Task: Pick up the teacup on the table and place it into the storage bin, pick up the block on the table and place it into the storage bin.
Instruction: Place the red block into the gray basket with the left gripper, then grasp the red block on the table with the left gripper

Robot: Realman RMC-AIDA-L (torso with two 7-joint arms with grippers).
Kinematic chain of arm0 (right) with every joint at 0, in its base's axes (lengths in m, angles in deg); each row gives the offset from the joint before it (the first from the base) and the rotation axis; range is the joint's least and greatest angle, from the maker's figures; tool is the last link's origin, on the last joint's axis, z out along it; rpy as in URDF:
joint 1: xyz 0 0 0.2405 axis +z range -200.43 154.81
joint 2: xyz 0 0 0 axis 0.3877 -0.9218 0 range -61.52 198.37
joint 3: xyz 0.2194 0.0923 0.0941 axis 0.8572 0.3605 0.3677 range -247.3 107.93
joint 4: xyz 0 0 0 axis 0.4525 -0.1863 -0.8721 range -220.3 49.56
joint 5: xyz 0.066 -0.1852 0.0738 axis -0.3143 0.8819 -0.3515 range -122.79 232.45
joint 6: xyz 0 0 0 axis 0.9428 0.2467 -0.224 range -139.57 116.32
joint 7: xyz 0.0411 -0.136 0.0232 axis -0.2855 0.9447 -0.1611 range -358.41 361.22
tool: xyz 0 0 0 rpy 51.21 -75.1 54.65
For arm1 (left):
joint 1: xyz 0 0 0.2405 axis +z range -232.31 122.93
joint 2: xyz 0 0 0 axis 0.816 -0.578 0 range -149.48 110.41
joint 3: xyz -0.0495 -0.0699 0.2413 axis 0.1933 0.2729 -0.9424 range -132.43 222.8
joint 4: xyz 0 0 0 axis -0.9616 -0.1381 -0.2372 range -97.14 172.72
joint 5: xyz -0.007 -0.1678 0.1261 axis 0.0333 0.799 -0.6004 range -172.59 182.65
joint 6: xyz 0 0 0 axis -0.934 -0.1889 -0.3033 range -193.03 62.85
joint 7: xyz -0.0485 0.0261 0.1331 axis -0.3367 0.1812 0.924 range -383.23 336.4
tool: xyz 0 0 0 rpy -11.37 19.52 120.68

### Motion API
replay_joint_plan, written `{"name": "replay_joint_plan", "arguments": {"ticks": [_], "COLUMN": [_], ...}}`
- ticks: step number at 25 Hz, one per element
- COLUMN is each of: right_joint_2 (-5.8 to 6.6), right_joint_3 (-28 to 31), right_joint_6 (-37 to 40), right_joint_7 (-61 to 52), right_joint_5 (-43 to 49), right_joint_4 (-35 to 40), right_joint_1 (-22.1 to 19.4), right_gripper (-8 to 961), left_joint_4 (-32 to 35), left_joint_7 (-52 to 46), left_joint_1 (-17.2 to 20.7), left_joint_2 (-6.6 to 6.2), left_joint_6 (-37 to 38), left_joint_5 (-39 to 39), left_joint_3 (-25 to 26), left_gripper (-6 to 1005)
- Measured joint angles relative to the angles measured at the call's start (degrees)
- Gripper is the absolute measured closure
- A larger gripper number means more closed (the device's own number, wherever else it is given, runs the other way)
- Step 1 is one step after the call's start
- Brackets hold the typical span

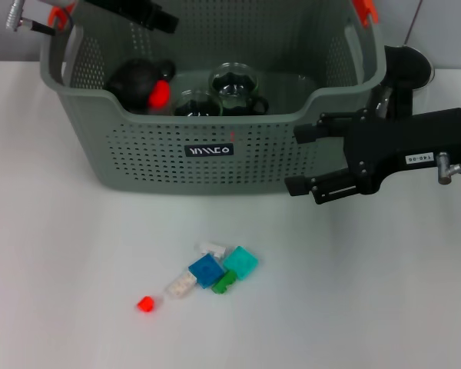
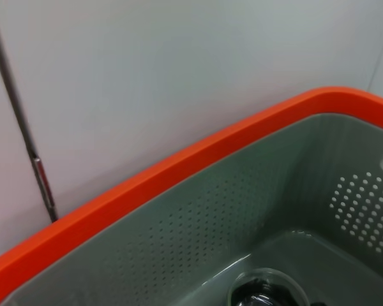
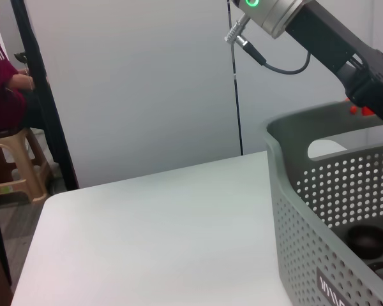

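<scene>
The storage bin [image 1: 215, 146] was matt perforated plastic; the teacups [image 1: 232, 81] inside were glossy clear glass. The table [image 1: 61, 254] was smooth and matt; the blocks [image 1: 240, 261] were plastic.

Grey-green perforated storage bin [image 1: 161, 157] w/ orange-red tabs; blue, teal, red blocks [image 1: 207, 270].

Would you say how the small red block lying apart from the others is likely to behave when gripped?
The red block looks tiny and light, so it may skid on the smooth white table. It seems rigid. Its short faces offer little purchase.
</scene>
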Motion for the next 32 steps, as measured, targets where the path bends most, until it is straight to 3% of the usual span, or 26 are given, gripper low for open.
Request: {"name": "replay_joint_plan", "arguments": {"ticks": [6,9,13,15,20,23,32], "right_joint_2": [-0.01,-0.01,-0.02,-0.08,-0.30,-0.36,-0.72], "right_joint_3": [-0.1,0.0,0.1,0.1,0.3,0.3,0.4], "right_joint_6": [-0.1,0.0,-0.2,-0.5,-1.3,-1.9,-2.4], "right_joint_7": [0.4,0.5,0.5,0.5,0.9,0.9,0.9], "right_joint_5": [0.0,0.0,0.0,0.0,0.0,0.0,-0.3], "right_joint_4": [0.0,0.0,0.0,-0.1,-0.2,-0.6,-1.4], "right_joint_1": [0.0,0.0,-0.1,-0.2,-0.6,-0.6,-0.8], "right_gripper": [8,8,8,8,8,8,9], "left_joint_4": [5.6,14.5,29.5,35.3,46.0,48.7,43.8], "left_joint_7": [0.2,1.0,3.4,3.7,3.6,3.5,0.7], "left_joint_1": [1.3,3.3,7.7,10.6,20.2,24.0,26.0], "left_joint_2": [1.05,2.84,6.25,7.11,7.02,7.08,7.42], "left_joint_6": [2.1,8.3,20.2,24.6,29.4,30.8,34.1], "left_joint_5": [0.5,1.4,2.8,3.1,3.6,1.4,0.4], "left_joint_3": [-1.2,-1.3,-2.7,-6.4,-20.6,-27.1,-33.1], "left_gripper": [646,417,228,166,90,91,93]}}
